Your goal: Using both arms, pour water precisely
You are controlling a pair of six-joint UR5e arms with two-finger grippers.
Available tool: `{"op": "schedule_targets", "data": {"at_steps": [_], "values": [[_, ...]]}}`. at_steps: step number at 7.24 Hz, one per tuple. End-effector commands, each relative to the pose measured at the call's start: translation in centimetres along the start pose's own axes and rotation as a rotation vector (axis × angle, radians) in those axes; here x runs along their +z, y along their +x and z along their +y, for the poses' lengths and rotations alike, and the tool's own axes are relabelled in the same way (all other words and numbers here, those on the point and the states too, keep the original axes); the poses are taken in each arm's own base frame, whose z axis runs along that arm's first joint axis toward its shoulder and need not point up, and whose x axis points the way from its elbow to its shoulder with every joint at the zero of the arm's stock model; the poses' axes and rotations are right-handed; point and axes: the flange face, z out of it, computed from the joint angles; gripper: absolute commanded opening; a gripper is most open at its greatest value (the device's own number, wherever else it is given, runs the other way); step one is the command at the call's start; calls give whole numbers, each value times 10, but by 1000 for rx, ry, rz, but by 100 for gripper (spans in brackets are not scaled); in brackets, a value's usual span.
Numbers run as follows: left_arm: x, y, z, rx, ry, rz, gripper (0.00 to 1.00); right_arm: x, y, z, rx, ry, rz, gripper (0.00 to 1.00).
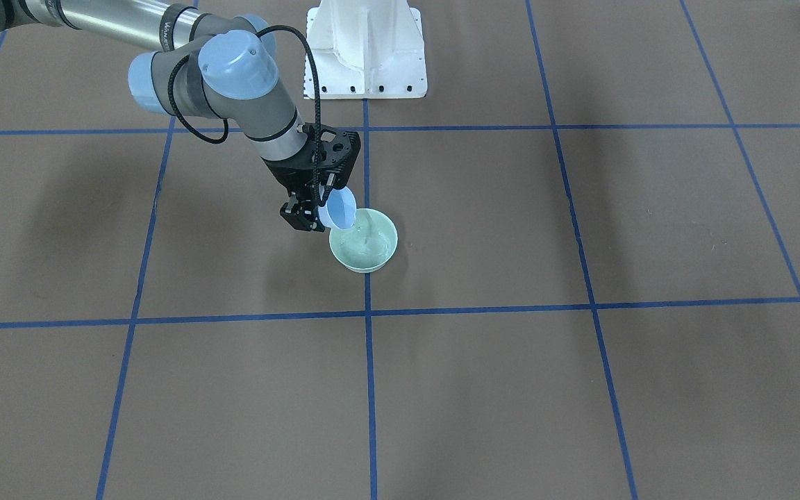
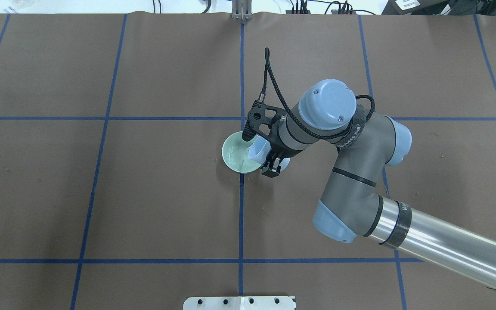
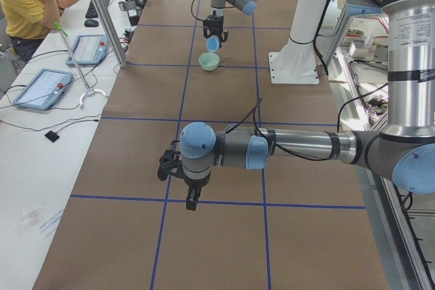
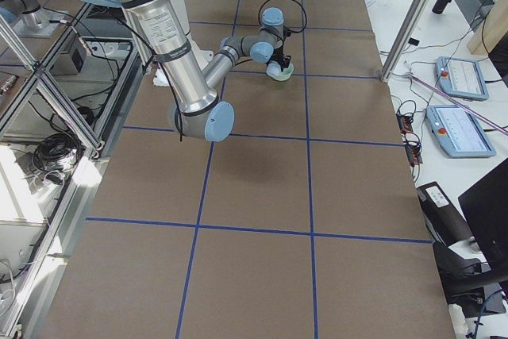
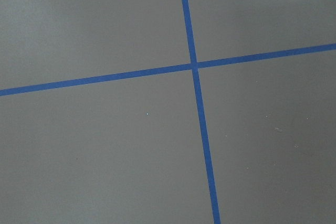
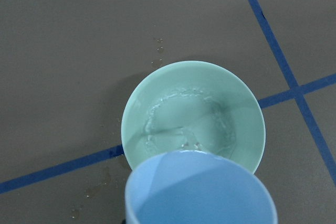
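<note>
- Right hand (image 1: 308, 217) first, folks: we see its black fingers (image 2: 272, 166) grasping a pale blue plastic cup (image 1: 342, 208), clenched on the cup's side.
- That cup is tipped well over, mouth turned toward a pale green round bowl (image 1: 362, 264). In the right wrist view its lip hangs over the bowl's near rim.
- We spot the water (image 6: 184, 124) inside the bowl: clear, showing as a ring of ripples and glints across the bottom. In the front-facing view, what looks like a faint pale streak runs from the cup's lip down into it.
- The bowl stands upright on the brown counter (image 1: 580, 389), right on one of the blue tape lines (image 1: 371, 389).
- We pick out a few small droplets (image 6: 159, 45) on the counter just beside the bowl.
- The right arm (image 2: 351, 172) comes in bent at the elbow, wrist angled down over the bowl.
- Over to the left hand (image 3: 193, 200): it hangs above the counter, well apart from cup and bowl, fingers pointing down. We see it only from the counter's end, but it is released, wide open.
- The left arm (image 3: 306, 146) stretches out level across the counter, and its wrist camera looks on brown surface and two crossing tape lines.
- A white bolted pedestal (image 1: 365, 48) stands on the robot's side, behind the bowl.
</note>
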Motion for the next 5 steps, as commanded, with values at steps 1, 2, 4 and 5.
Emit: {"op": "schedule_targets", "data": {"at_steps": [1, 2, 4, 5], "values": [[-1, 1, -1, 2, 2, 0, 100, -8, -1, -2, -6, 53, 1, 0], [-1, 1, -1, 3, 3, 0, 100, -15, 0, -4, -16, 115, 5, 0], [-2, 2, -1, 6, 5, -1, 100, -26, 0, -8, 75, 211, -6, 0], [-3, 3, -1, 7, 6, -1, 100, -30, 0, -5, 121, 250, -13, 0]]}}
